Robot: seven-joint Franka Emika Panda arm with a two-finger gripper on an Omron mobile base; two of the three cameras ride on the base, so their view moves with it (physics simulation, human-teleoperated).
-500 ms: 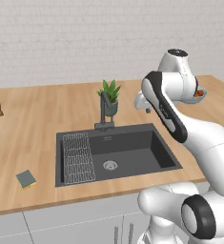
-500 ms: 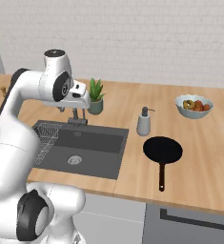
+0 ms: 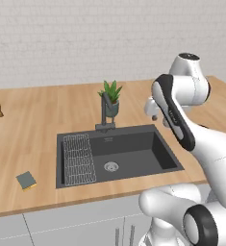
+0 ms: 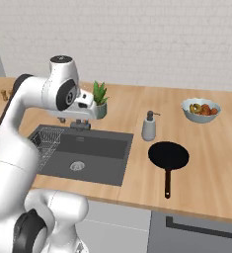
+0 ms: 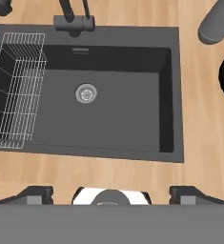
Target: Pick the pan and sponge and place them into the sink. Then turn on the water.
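Stretching across the scene, the wooden counter (image 3: 42, 144) carries everything, with the sink (image 3: 133, 156) recessed in its middle, a dark grey basin that holds nothing but a wire rack (image 3: 78, 158) along its left side and a round metal drain (image 3: 111, 166) near the centre. Above the sink hangs the white arm (image 4: 43, 99), its hand looking straight down into the basin; the gripper (image 5: 111, 193) shows its two dark fingertips well apart at the bottom of the hand view, released and holding nothing. On the counter right of the sink lies the pan (image 4: 168, 157), black and round, its thin handle pointing toward the front edge. Just beside it, toward the sink, stands a soap dispenser (image 4: 149, 126), and farther back a bowl of fruit (image 4: 200, 109). Behind the basin rises the faucet (image 3: 105, 115), with a potted plant (image 3: 112, 98) close behind it. Well apart on the counter left of the sink rests the sponge (image 3: 26, 180), flat near the front edge.
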